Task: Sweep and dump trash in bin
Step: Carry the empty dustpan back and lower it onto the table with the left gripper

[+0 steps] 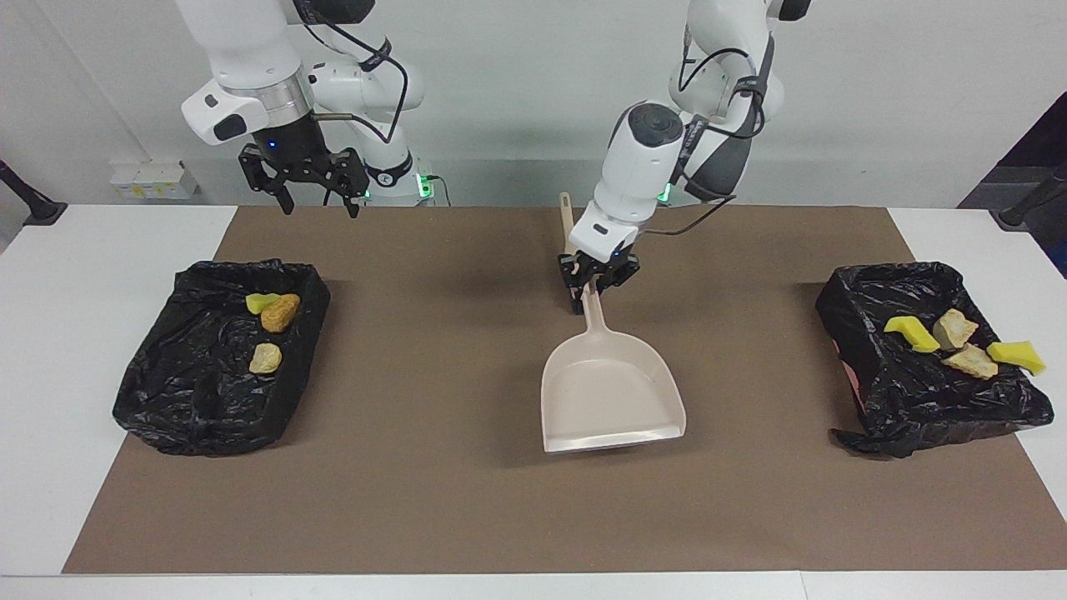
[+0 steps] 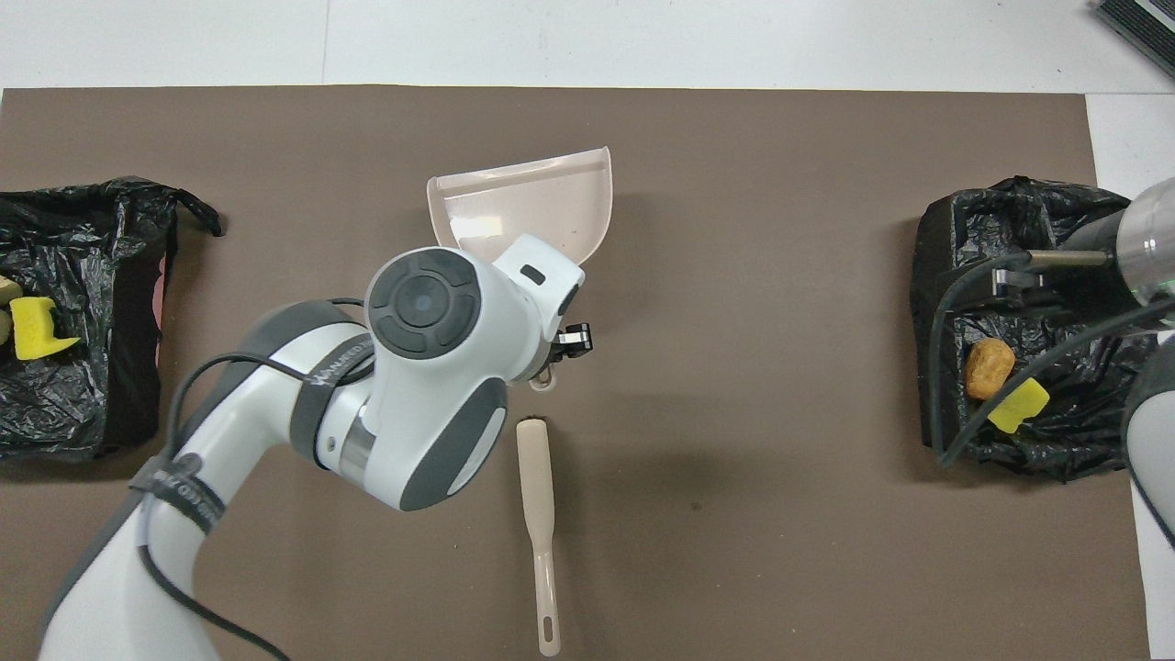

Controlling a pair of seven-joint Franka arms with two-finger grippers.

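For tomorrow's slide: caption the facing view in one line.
Left gripper holds the dustpan by its handle mid-mat; trash lies in both bins.

On the white bench (image 1: 83,250), a brown rectangular mat (image 1: 467,500). At the right arm's end of the mat, a bin lined with black plastic (image 1: 200,392), three scraps of trash (image 1: 279,312) inside. At the left arm's end, a second black-lined bin (image 1: 909,392), holding four scraps (image 1: 954,329). Midway between, a beige plastic dustpan (image 1: 608,392), its handle in the left pincer (image 1: 593,287); nearer the robots, a beige brush (image 2: 537,514). Over the mat's edge, the right pincer (image 1: 315,193).
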